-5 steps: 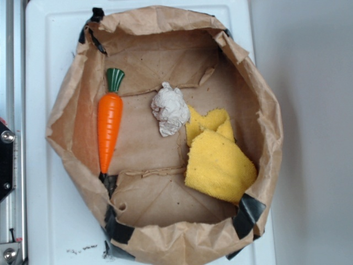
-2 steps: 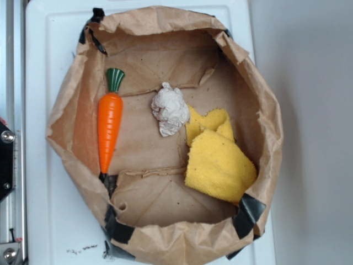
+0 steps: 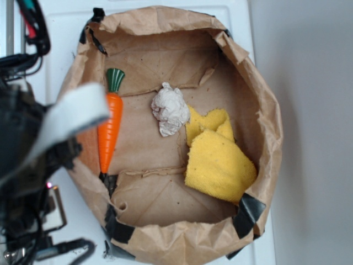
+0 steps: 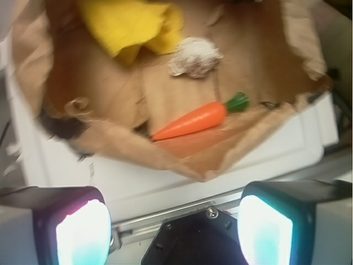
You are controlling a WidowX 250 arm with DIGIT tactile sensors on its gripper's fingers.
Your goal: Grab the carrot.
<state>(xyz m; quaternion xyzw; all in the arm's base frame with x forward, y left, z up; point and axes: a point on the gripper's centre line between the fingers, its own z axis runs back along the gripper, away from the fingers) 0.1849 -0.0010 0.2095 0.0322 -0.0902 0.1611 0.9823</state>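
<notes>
The gripper (image 4: 174, 229) hangs with its jaws spread wide and empty, just outside the paper bag (image 3: 265, 99) wall nearest the carrot (image 3: 109, 130).

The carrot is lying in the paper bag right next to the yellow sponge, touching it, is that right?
Not quite. The carrot is in the bag, but apart from the sponge; it lies along the opposite wall, with a white wad between them, as the exterior view shows.
</notes>
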